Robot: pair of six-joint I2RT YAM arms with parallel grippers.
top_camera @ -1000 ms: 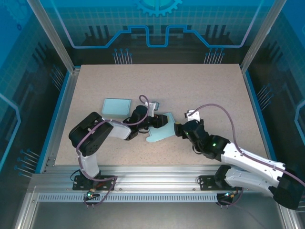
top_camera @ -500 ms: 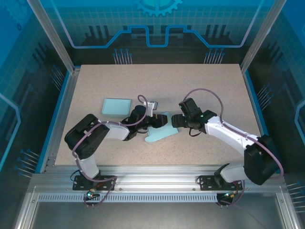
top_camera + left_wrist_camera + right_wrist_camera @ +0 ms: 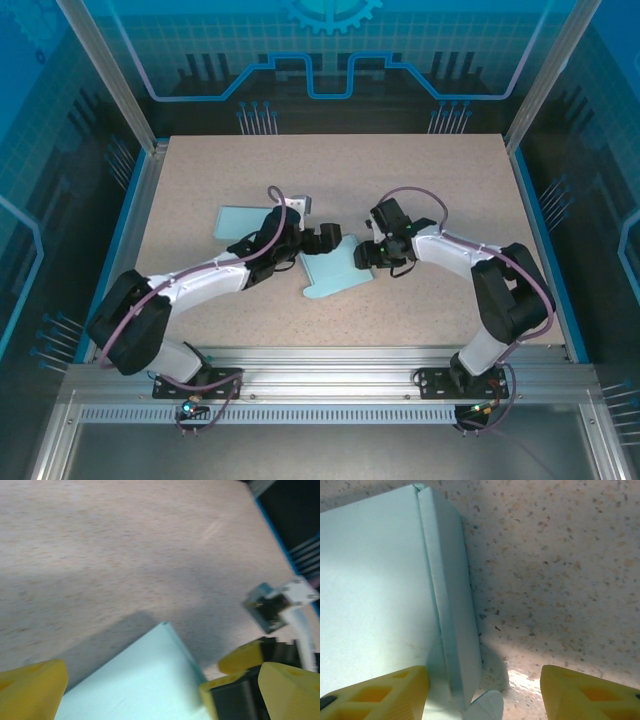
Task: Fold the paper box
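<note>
Surface: the speckled beige table (image 3: pixel 430 180) is lying flat and matte. Blue enclosure panels (image 3: pixel 330 50) printed with circuit lines are closing it in on three sides, with aluminium frame posts (image 3: pixel 105 75) standing at the corners.

Task item: the paper box (image 3: pixel 335 272) is lying flat on the table as a pale teal blank, directly between the two grippers. Its long axis is running diagonally, from the near-left end up to the far-right end beside the right gripper (image 3: pixel 362 255).

Left gripper (image 3: pixel 325 238): jaws are standing wide apart and holding nothing. In the left wrist view the yellow fingertips (image 3: pixel 30 690) are straddling a corner of the box (image 3: pixel 140 680) from above.

Right gripper, wrist view (image 3: pixel 482 692): jaws are standing partly apart with nothing clamped. One fingertip (image 3: pixel 375 690) is sitting over the blank (image 3: pixel 375 580), the other over bare table. A folded strip (image 3: pixel 450 605) along the box edge is running between them.

Surroundings: a second teal sheet (image 3: pixel 232 220) is lying behind the left gripper, partly under that arm. Purple cables (image 3: pixel 420 195) are looping over both wrists. The two grippers are facing each other closely across the box.
</note>
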